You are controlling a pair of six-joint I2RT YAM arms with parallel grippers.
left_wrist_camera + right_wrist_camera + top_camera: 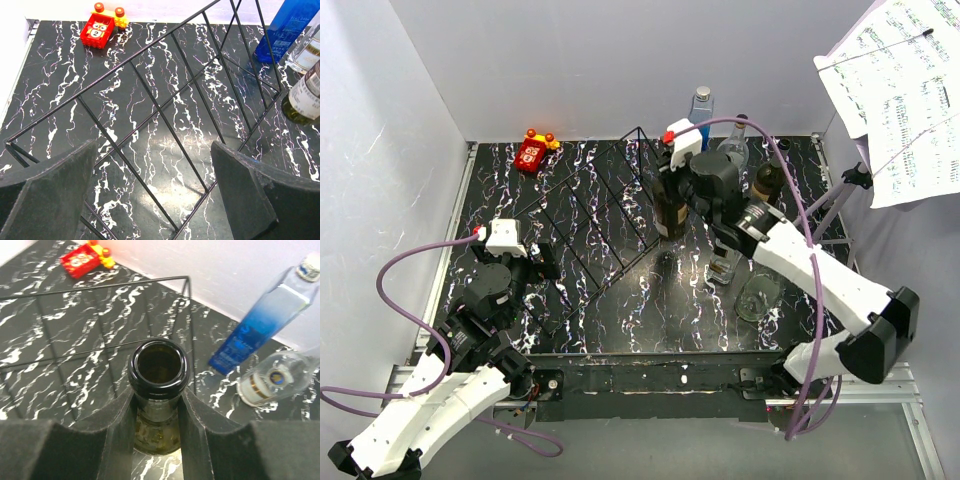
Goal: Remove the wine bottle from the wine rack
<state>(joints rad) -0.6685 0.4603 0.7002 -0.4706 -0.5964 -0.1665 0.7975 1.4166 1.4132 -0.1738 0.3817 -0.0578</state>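
The wine rack [585, 215] is a black wire lattice standing on the marble table; it also shows in the left wrist view [165, 110] and the right wrist view [100, 315]. The dark wine bottle [670, 218] hangs upright at the rack's right end, outside its cells. My right gripper [672, 180] is shut on its neck just below the open mouth [159, 365]; the gripper [159, 397] clamps from both sides. The bottle's labelled body shows in the left wrist view [306, 97]. My left gripper [542, 262] is open and empty above the rack's near-left wires [154, 150].
A red toy [533, 150] lies at the back left. A blue bottle [701, 105], a clear bottle [735, 145] and a brown bottle [768, 180] stand behind the right arm. A wine glass [757, 297] sits near the right front. A music stand [900, 80] is at the right.
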